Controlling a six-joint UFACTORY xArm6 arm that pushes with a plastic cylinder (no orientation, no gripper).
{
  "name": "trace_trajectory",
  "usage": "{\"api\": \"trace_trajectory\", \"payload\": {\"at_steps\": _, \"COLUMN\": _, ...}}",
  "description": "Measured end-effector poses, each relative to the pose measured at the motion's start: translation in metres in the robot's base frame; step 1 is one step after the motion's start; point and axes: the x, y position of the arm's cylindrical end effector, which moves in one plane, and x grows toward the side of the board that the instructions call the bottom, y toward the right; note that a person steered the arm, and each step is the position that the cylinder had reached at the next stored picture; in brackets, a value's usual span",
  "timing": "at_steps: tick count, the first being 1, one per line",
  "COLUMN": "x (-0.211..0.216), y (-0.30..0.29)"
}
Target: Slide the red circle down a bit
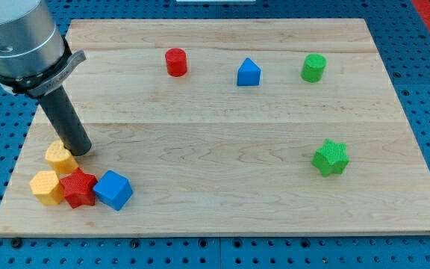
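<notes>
The red circle [176, 62] stands near the view's top, left of centre, on the wooden board [222, 127]. My tip [80, 150] is at the board's lower left, far below and left of the red circle. It touches the upper right side of a yellow block [60, 158].
At the lower left lie another yellow block [46, 187], a red star [78, 188] and a blue cube [113, 190]. A blue pentagon-like block [248, 73] and a green circle [313, 68] stand at the top right. A green star [330, 158] is at the right.
</notes>
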Motion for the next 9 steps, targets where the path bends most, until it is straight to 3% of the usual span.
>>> {"api": "trace_trajectory", "payload": {"at_steps": 1, "x": 0.012, "y": 0.000}}
{"api": "trace_trajectory", "payload": {"at_steps": 4, "x": -0.044, "y": -0.005}}
{"api": "trace_trajectory", "payload": {"at_steps": 6, "x": -0.151, "y": 0.025}}
{"api": "trace_trajectory", "payload": {"at_steps": 7, "x": -0.208, "y": 0.053}}
{"api": "trace_trajectory", "payload": {"at_steps": 8, "x": -0.226, "y": 0.109}}
{"api": "trace_trajectory", "payload": {"at_steps": 9, "x": -0.207, "y": 0.157}}
